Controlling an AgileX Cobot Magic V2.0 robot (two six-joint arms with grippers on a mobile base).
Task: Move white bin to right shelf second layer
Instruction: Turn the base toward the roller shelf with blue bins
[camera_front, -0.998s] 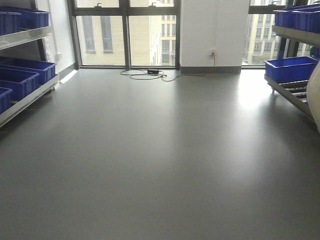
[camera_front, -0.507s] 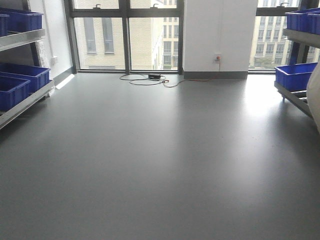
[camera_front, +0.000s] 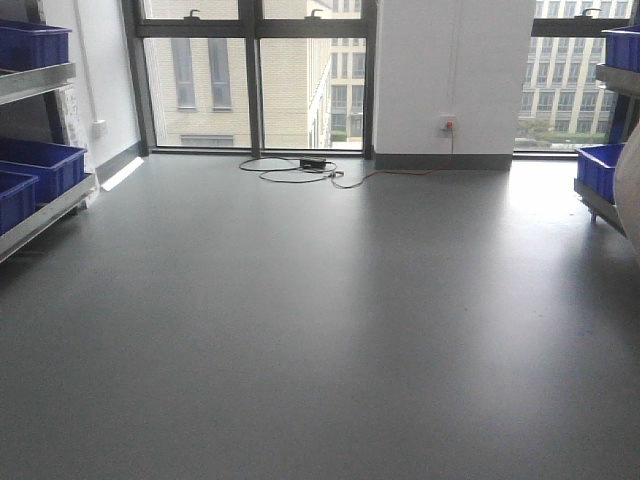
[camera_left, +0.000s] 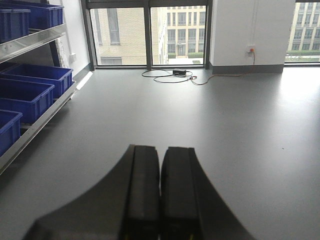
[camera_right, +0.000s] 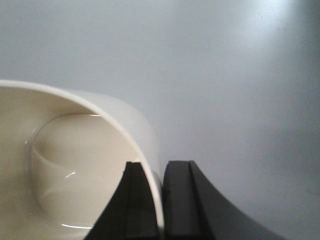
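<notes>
My right gripper is shut on the white bin, one finger inside the glossy cream wall and one outside, pinching the rim. The bin hangs above grey floor. In the front view only a curved sliver of the white bin shows at the right edge. The right shelf peeks in beside it as a steel rail under a blue crate; its roller lanes are hidden. My left gripper is shut with nothing in it, held over the floor.
A left shelf carries blue crates on two levels, also seen as blue crates in the left wrist view. Cables and a black box lie on the floor by the windows. Open grey floor lies ahead.
The front view has advanced toward the windows. Both shelves slid outward to the frame edges and fewer crates show. The bin sliver stays at the right edge.
</notes>
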